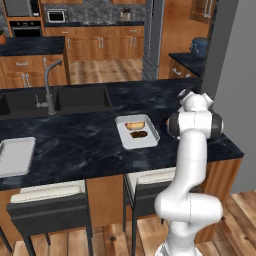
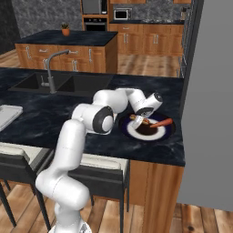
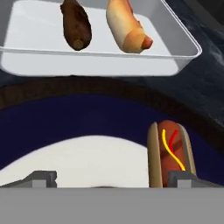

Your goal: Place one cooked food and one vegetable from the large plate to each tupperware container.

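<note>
Dark large plate (image 2: pixel 167 132) part-hidden by arm | hot dog (image 3: pixel 169 154) cut off below | jaws spread

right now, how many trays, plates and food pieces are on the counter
light-grey rectangular trays: 2
round dark plate: 1
food in the tray beside the plate: 2, dark brown piece, pale bun roll
food on the plate: 2, hot dog, orange carrot
total: 7

Dark round plate (image 2: pixel 167 132) holds hot dog (image 3: pixel 169 153) and carrot (image 2: pixel 161 123) — beside tray (image 3: pixel 39 30); second tray (image 1: pixel 16 156) well apart
</note>
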